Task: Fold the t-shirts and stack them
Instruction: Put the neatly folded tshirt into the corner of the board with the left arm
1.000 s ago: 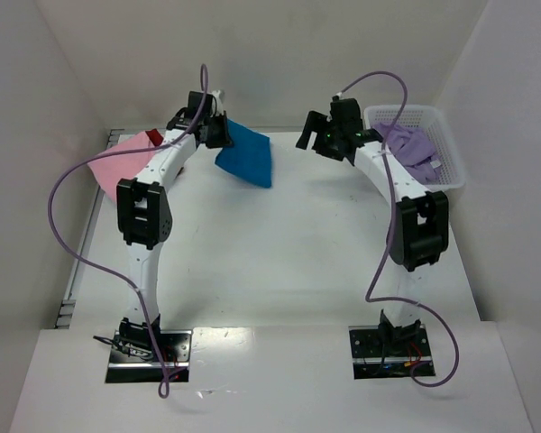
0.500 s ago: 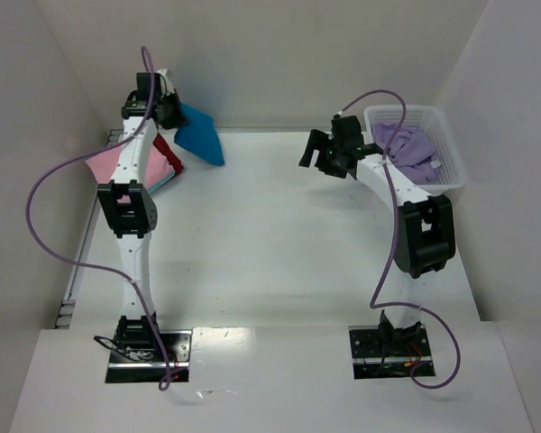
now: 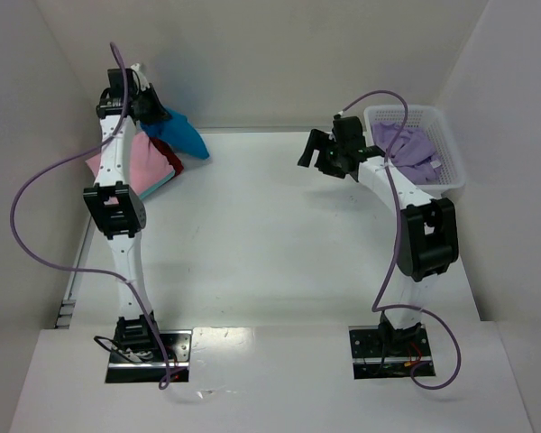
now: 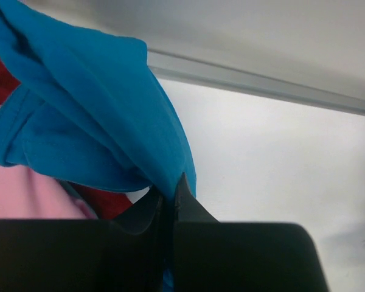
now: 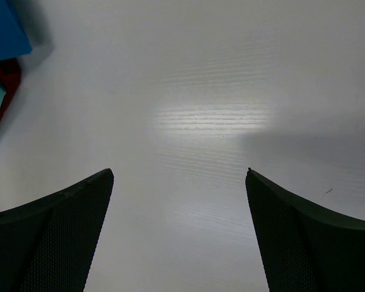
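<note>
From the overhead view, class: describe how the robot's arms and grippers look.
The left arm and right arm are white links with bulky black joint housings, each trailing a looping purple cable from a black base plate. The left gripper and right gripper have black fingers.

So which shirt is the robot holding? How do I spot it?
Look to the far left corner of the white table, where the pink shirt and red shirt lie. Right over them, the left arm's jaws are shut on the blue shirt. It is the only bright blue one, and the only one being pinched.
</note>
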You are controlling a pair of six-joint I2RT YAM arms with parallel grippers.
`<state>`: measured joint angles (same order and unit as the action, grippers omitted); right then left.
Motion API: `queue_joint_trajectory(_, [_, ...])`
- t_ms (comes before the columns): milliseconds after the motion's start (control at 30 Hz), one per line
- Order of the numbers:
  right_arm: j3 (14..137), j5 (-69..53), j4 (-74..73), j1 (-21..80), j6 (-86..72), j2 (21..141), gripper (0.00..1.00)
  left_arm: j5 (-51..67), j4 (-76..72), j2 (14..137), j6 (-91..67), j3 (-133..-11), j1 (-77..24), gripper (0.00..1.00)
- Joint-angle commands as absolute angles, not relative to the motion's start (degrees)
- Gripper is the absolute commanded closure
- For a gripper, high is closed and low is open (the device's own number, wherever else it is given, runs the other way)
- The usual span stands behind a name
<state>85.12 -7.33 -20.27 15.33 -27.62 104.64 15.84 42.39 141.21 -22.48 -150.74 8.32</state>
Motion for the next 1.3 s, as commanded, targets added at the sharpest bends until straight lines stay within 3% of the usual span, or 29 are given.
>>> queue_joint_trajectory(0, [83.58, -7.91, -17.58, 14.94, -28.56, 100.90, 0.06, 19.34, 39.81, 136.41, -23.99, -155.74, 9.40, 1.00])
queue_joint_trajectory(967, [80.86, -9.58, -16.52, 14.94, -28.56, 98.09, 0.06, 25.74, 44.74, 127.09, -18.11, -156.18, 18.46, 1.00])
queue_joint_trajectory(1267, [79.80, -9.58, -16.00, 14.94, -29.09, 98.09, 0.06, 22.77, 47.29, 121.65, -14.85, -142.51, 19.07, 1.00])
